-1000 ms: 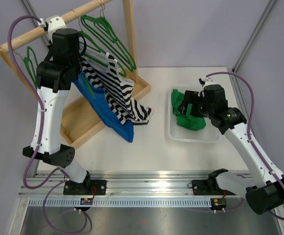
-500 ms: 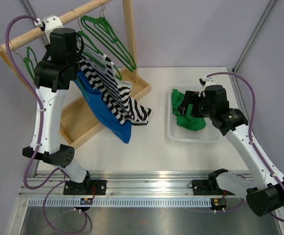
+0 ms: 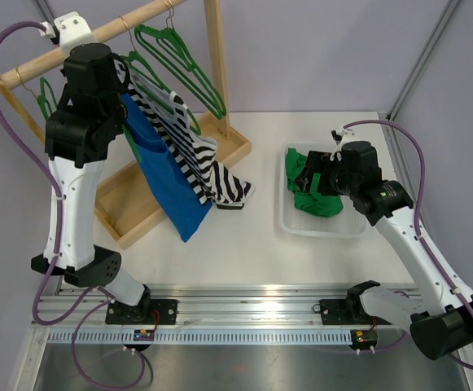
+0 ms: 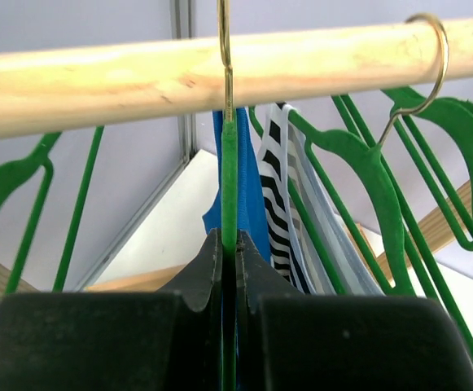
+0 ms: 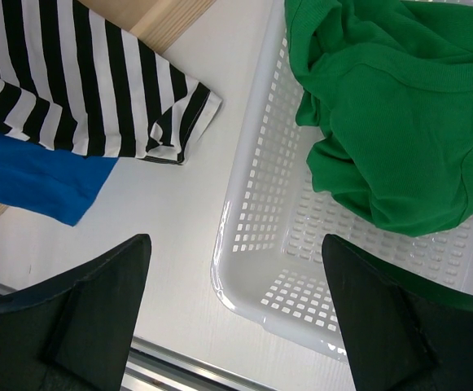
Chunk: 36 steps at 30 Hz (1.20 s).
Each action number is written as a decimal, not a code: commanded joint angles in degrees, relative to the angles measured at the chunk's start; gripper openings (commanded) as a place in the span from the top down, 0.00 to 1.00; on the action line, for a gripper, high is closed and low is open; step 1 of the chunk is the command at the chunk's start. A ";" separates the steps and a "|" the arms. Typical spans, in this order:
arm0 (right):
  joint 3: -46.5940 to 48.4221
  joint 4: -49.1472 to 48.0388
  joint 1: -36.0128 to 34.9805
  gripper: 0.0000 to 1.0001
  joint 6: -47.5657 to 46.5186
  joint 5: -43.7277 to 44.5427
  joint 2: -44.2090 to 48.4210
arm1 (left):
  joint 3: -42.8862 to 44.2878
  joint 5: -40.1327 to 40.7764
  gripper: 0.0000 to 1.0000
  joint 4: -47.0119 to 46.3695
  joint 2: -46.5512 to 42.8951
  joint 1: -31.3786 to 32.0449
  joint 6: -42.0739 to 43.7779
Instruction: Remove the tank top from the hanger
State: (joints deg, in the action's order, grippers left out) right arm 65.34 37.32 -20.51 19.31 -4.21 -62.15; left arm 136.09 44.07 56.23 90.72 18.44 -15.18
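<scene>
The blue tank top [image 3: 164,175] hangs from a green hanger [image 4: 229,163] whose gold hook rises in front of the wooden rod [image 4: 138,81]; the hook's top is out of view. My left gripper [image 4: 229,244] is shut on the hanger's neck just below the rod, and it also shows high at the rack in the top view [image 3: 122,88]. The tank top shows behind the fingers in the left wrist view [image 4: 254,204]. My right gripper [image 5: 236,244] is open and empty above the near left corner of the white basket [image 5: 301,301], apart from the tank top.
A black-and-white striped garment [image 3: 208,163] hangs beside the blue one, its end on the table. Several green hangers [image 3: 179,61] hang on the rod [image 3: 98,37]. The wooden rack base [image 3: 130,204] lies below. The basket [image 3: 321,229] holds a green garment [image 3: 311,194].
My left arm has risen and swung left with the hanger, lifting the blue tank top so that it hangs straighter. The right arm has not moved.
</scene>
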 commanded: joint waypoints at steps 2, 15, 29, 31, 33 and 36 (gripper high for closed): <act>2.42 -2.60 -0.05 0.07 0.02 -1.68 0.01 | -0.47 3.30 1.00 -7.45 -5.19 0.63 0.68; 2.34 -4.01 -0.05 0.06 1.25 -4.14 0.63 | -16.20 -3.90 1.00 -3.67 -17.85 2.31 -8.90; -1.26 -11.38 -0.14 0.07 3.45 -15.99 -0.52 | -44.40 -23.32 1.00 -8.68 -37.44 2.39 -11.71; -2.14 -14.37 -0.14 0.06 3.89 -19.94 -0.60 | -51.17 -27.52 1.00 -8.33 -42.34 2.39 -13.72; -3.99 -18.05 -0.32 0.07 4.24 -26.01 -0.60 | -59.05 -31.05 1.00 -8.41 -46.05 2.39 -16.01; -6.89 -22.62 -2.33 0.06 5.91 -29.72 -0.34 | -68.64 -39.49 1.00 -8.16 -52.21 2.39 -17.25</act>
State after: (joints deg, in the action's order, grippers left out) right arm 60.38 23.03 -20.95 23.38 -25.56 -63.26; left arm 73.17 15.16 51.11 42.48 20.62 -29.15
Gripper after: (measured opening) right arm 0.935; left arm 0.036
